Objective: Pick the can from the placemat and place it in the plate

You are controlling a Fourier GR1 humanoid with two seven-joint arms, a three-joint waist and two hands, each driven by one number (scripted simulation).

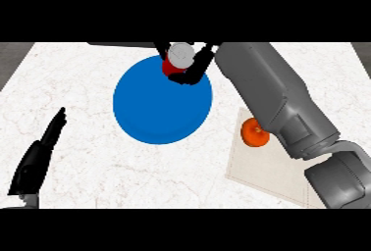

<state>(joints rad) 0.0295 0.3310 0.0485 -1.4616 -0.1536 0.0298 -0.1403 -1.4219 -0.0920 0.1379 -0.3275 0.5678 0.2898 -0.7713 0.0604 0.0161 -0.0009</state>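
A red can with a silver lid [178,55] is held over the far edge of the blue plate [159,110]. My right hand [194,68] is shut on the can, its black fingers curled around both sides. The right forearm stretches from the lower right across the beige placemat [264,169] up to the plate. My left hand [39,154] rests at the left edge, fingers straight and pointing up, well apart from the plate.
An orange round object [253,132] lies on the placemat, partly hidden by the right forearm. The counter top is white marble [80,73]. A dark strip shows along the far edge at the top.
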